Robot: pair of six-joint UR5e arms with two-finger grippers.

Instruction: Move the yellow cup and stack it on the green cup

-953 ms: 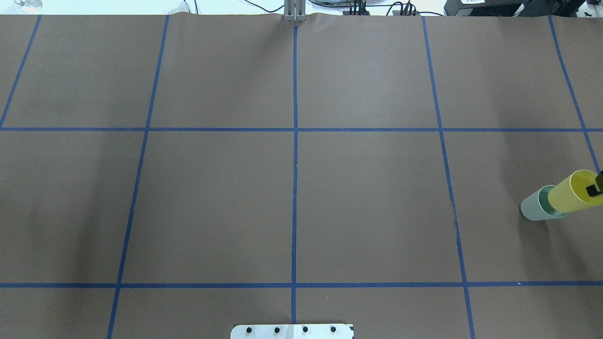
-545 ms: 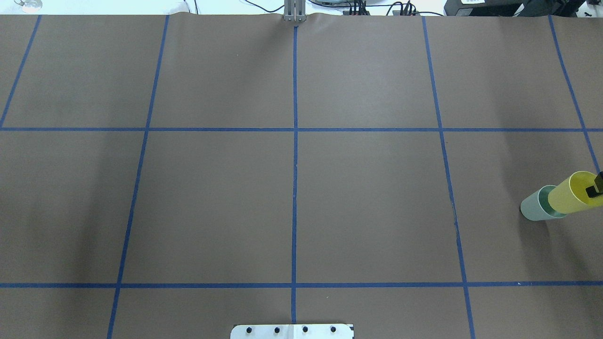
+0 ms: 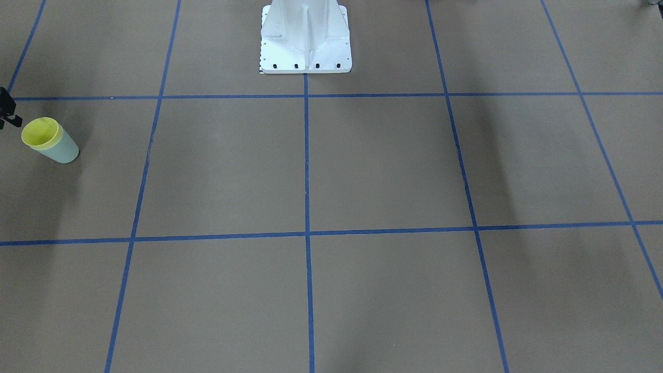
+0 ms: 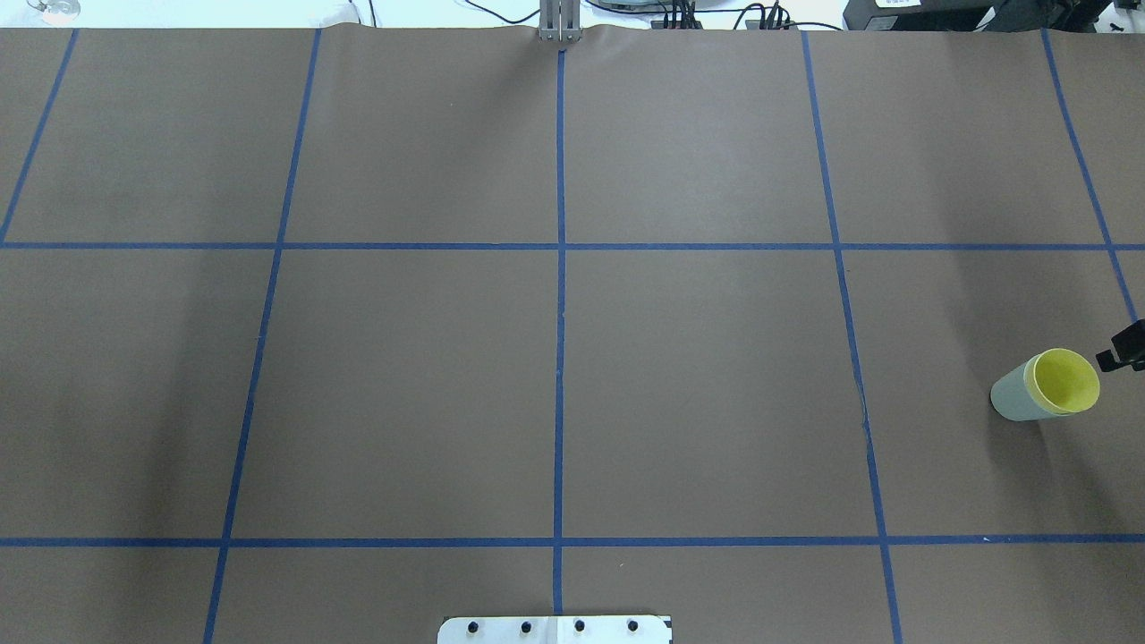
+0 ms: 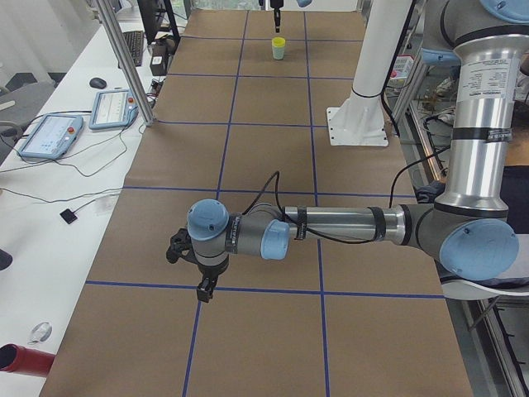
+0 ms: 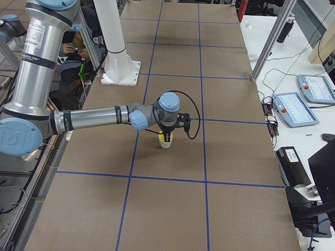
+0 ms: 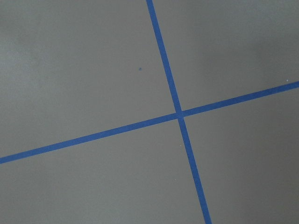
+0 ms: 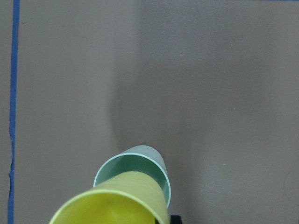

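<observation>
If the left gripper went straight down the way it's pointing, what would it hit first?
The left gripper points down at the brown table cover, so it would probably land near the blue tape crossing. Nothing else shows in its path.

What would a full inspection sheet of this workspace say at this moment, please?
Surface: brown paper mat with a blue tape grid, lying flat.
Job's things: yellow cup sits inside green cup, near the table's end on the robot's right.
Clutter: nothing seen on the mat.
Grippers: right gripper is close by the cups, with no contact visible from overhead; open or shut cannot be told. left gripper hangs well above a tape line with nothing seen in it; state cannot be told.
Cables: black cable loops at the left arm's wrist; loose leads lie on the side bench.
Surroundings: white pedestal; teach pendants; a person behind the robot.
</observation>
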